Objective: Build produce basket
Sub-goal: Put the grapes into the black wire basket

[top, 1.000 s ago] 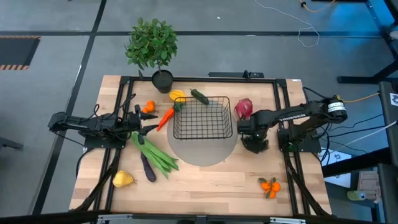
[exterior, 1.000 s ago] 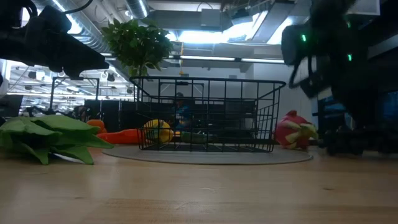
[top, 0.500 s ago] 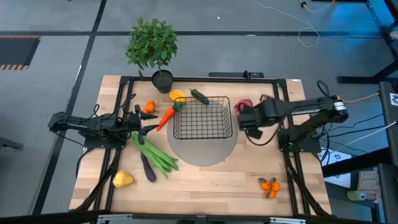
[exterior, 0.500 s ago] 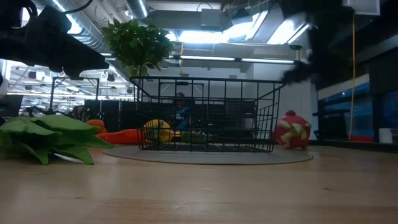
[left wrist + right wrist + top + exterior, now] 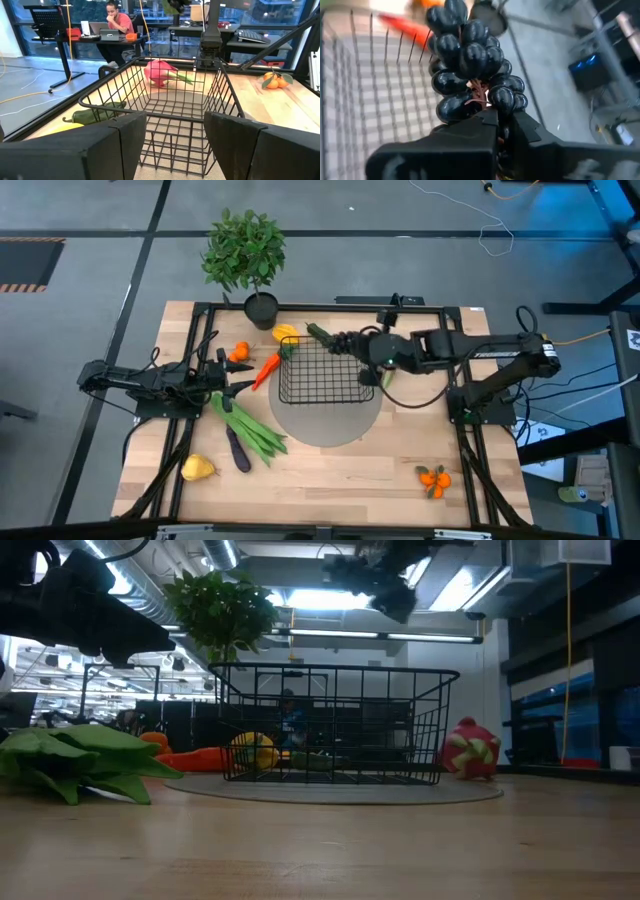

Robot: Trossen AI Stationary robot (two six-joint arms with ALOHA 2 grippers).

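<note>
Below the right gripper point(image 5: 352, 343) stands the empty basket point(image 5: 325, 370) on a grey mat point(image 5: 330, 420); the dragon fruit point(image 5: 470, 750) lies on the worktop point(image 5: 340, 470) beside the basket, under the outstretched right arm, with a cucumber point(image 5: 320, 334) and potted plant point(image 5: 245, 255) nearby. That gripper is clamped on the dark grapes point(image 5: 470, 65), held above the basket's far corner. The left gripper point(image 5: 232, 377) waits with fingers apart beside the carrot point(image 5: 266, 368) and green stalks point(image 5: 248, 428).

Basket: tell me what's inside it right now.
The basket holds no produce; through its mesh only the grey mat beneath shows. The right gripper holds the grapes above its far right corner, not yet dropped. That corner is partly covered.
</note>
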